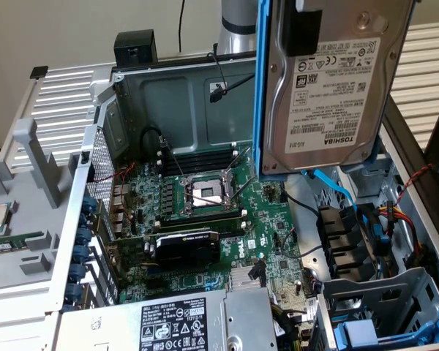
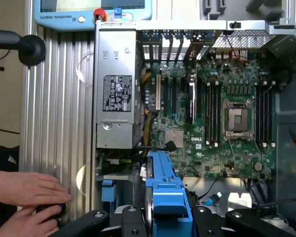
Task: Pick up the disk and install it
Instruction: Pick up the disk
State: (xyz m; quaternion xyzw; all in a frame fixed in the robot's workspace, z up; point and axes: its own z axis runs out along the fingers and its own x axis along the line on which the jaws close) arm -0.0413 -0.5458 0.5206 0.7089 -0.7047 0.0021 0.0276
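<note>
exterior / disk: The disk (image 1: 333, 80), a Toshiba hard drive in its blue frame (image 1: 262, 88), hangs on edge in the air with its label toward the camera. It is over the open computer case (image 1: 95, 146), toward the edge at the exterior view's right, and touches nothing below.
exterior / gripper: The gripper (image 1: 305, 33) pinches the disk at its upper end, with a black pad flat on the label face. Judged: gripping across the faces leaves the frame's rails free.
exterior / case: The motherboard (image 1: 205, 219) lies on the case floor with the open CPU socket (image 1: 207, 191) at its middle. The power supply (image 1: 183, 322) is at the near edge and the drive cage (image 1: 384, 289) at the near corner on the exterior view's right.
wrist / grip: Black fingers (image 2: 207, 219) stand on both sides of the blue frame, closed against it, with the motherboard beyond.
wrist / person: Two hands (image 2: 27, 190) rest on the ribbed table beside the case, on a small dark object I cannot identify.
</note>
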